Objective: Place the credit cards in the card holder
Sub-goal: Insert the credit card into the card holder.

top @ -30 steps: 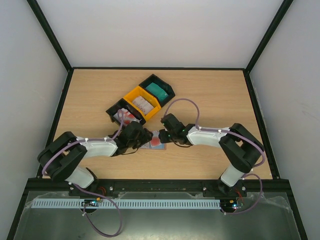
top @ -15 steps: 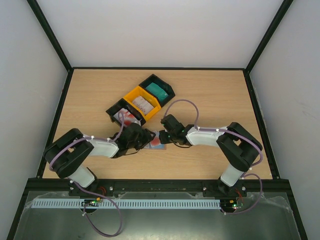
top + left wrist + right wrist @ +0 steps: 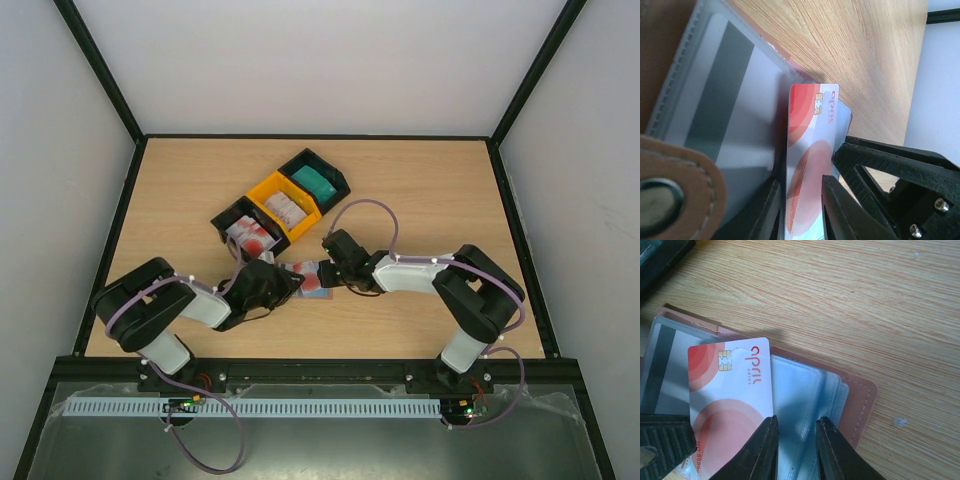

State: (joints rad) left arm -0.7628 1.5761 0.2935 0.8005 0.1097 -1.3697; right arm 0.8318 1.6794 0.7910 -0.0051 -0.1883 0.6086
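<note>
Left gripper closing on red-and-white card — card runs up between its fingers, chip end forward, tip lying over inside of open wallet. Right gripper has card just left of its fingers. Fingers narrowly apart, straddling pale blue pockets; pinching pocket or only pressing — cannot tell. Wallet flat on table directly under both grippers. Beyond them, row of three trays with card stacks.

Bright, even light throws a soft shadow beside the red-and-white card, while the left wrist view blurs close in, perhaps from nearness.
</note>
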